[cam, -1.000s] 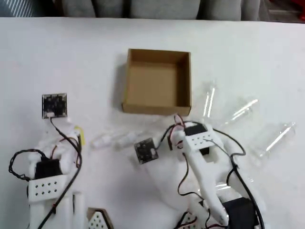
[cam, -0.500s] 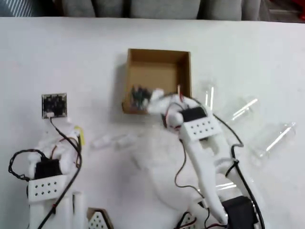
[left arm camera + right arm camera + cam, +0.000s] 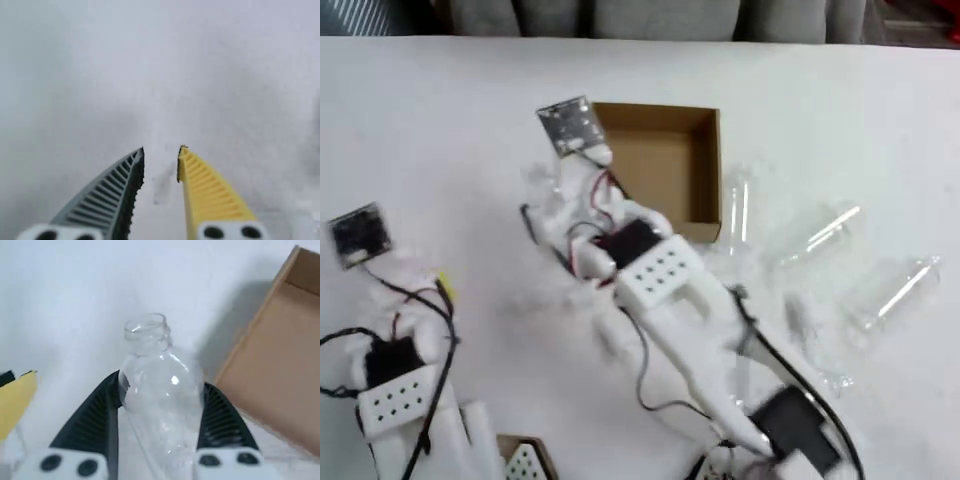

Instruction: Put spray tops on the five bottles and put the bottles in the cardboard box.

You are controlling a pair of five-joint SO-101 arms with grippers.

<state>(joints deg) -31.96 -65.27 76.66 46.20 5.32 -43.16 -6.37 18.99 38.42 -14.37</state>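
My right gripper [image 3: 162, 386] is shut on a clear bottle [image 3: 160, 390] with an open neck and no spray top. The bottle stands upright between the black fingers, just left of the cardboard box [image 3: 280, 365]. From above, the right gripper [image 3: 548, 200] and its bottle [image 3: 538, 180] are blurred beside the box's [image 3: 655, 112] left wall. My left gripper [image 3: 160, 150] hangs over bare white table, its grey and yellow fingers slightly apart with nothing between them. It sits at the front left [image 3: 435, 290].
Three clear bottles lie on the table right of the box: one [image 3: 740, 205] close to it, one [image 3: 820, 230] farther out, one [image 3: 895, 290] at the far right. The left gripper's yellow finger [image 3: 15, 400] shows near the held bottle. A small brown and white object [image 3: 525, 460] sits at the front edge.
My right arm has swung from in front of the box, across it, to its left side. The left arm has shifted left.
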